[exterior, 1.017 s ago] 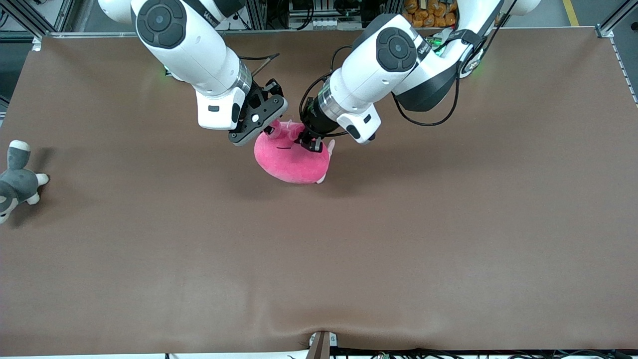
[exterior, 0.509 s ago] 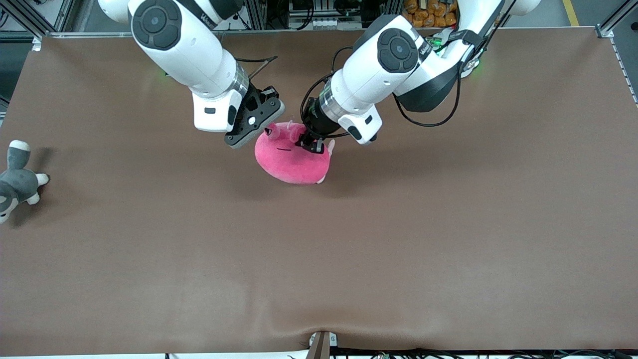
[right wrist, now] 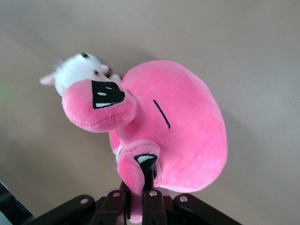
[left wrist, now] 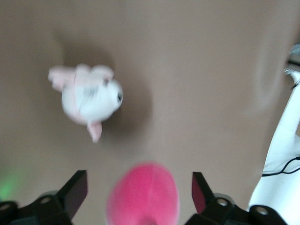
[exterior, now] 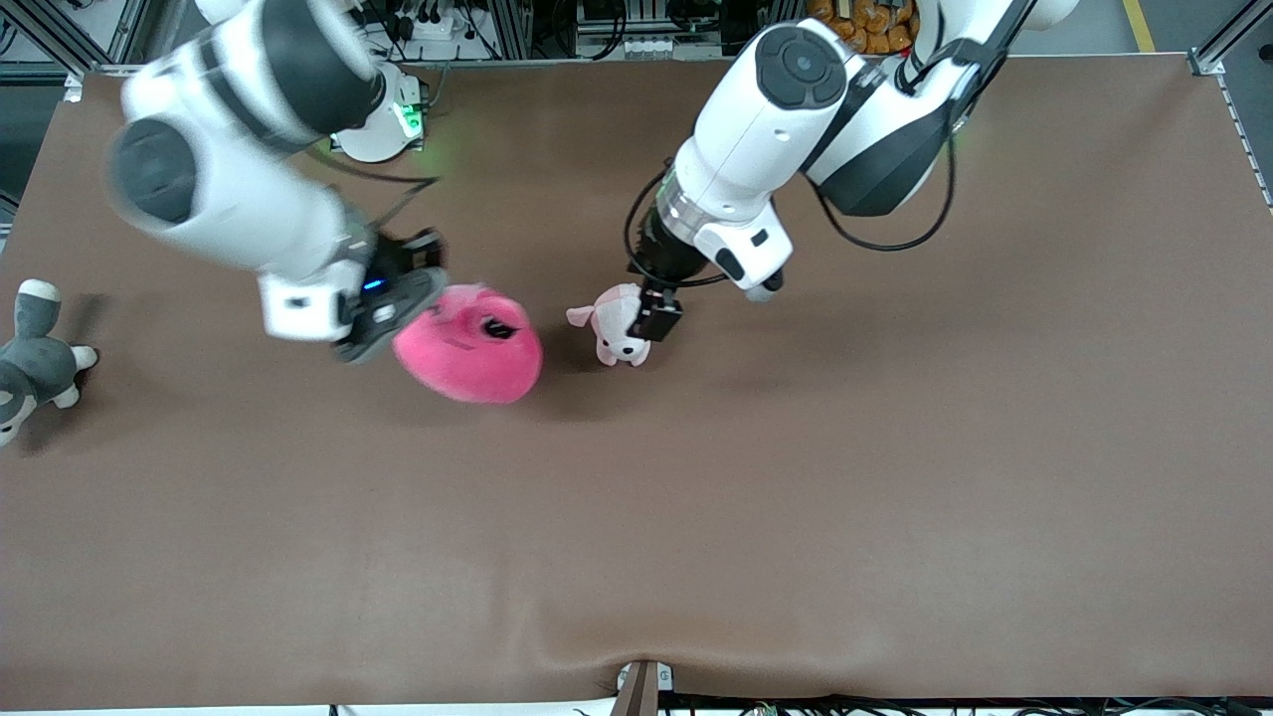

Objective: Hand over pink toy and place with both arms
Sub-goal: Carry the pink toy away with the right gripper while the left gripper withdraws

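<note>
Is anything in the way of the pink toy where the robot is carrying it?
Nothing visible blocks it. The right gripper is shut on the pink toy, and the brown table around it is bare. The small puppy plush lies beside it under the open left gripper; the grey plush sits at the table's edge.

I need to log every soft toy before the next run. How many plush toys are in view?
3. The pink toy hangs from the right gripper; the puppy plush lies under the open left gripper; the grey plush lies at the right arm's end.
</note>
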Controlling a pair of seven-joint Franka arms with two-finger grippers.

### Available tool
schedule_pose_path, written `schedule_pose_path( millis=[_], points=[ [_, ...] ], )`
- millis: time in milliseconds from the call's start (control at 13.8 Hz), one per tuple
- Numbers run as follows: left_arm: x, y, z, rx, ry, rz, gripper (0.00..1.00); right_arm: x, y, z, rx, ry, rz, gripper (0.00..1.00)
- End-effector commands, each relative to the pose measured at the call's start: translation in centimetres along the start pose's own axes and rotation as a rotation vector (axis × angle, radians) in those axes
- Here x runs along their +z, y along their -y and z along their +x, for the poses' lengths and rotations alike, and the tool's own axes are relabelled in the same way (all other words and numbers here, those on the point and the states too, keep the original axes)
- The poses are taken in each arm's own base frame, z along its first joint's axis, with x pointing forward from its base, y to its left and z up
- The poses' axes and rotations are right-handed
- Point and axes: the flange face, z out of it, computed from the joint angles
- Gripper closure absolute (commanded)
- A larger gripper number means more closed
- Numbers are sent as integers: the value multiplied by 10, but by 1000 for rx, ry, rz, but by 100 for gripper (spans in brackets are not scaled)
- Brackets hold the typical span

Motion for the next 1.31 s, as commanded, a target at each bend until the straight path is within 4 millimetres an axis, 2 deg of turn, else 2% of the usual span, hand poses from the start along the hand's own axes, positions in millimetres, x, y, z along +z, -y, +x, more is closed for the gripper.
schedule_pose_path(
  millis=[0, 145, 218, 363, 509, 581, 799, 872, 944, 1017, 1162, 1235],
  points=[
    [-27, -6, 30, 187, -74, 19, 0, 3, -80, -48, -105, 3, 43, 100],
    [-41, -11, 59, 296, -109, 68, 0, 18, -143, -78, -158, 7, 84, 100],
    [-51, -14, 76, 365, -150, 81, 0, 26, -166, -93, -179, 16, 113, 100],
    [-72, -17, 108, 522, -221, 131, 0, 44, -206, -124, -138, 43, 188, 100],
    [-85, -14, 144, 732, -244, 262, 0, 69, -240, -151, -86, 68, 269, 100],
    [-96, -11, 159, 815, -270, 311, 0, 77, -250, -159, -98, 69, 297, 100],
    [-141, -5, 191, 885, -292, 342, 0, 112, -275, -184, -212, 81, 411, 100],
    [-155, -2, 200, 917, -294, 348, 0, 118, -280, -187, -256, 77, 421, 100],
    [-169, -2, 219, 970, -285, 361, 0, 120, -283, -188, -277, 80, 422, 100],
    [-187, 0, 236, 1046, -266, 354, 0, 121, -285, -189, -279, 87, 415, 92],
    [-202, 5, 262, 1164, -255, 378, 0, 121, -289, -190, -287, 83, 414, 0],
    [-209, 12, 278, 1192, -253, 391, 0, 119, -290, -191, -299, 77, 411, 0]
  ],
)
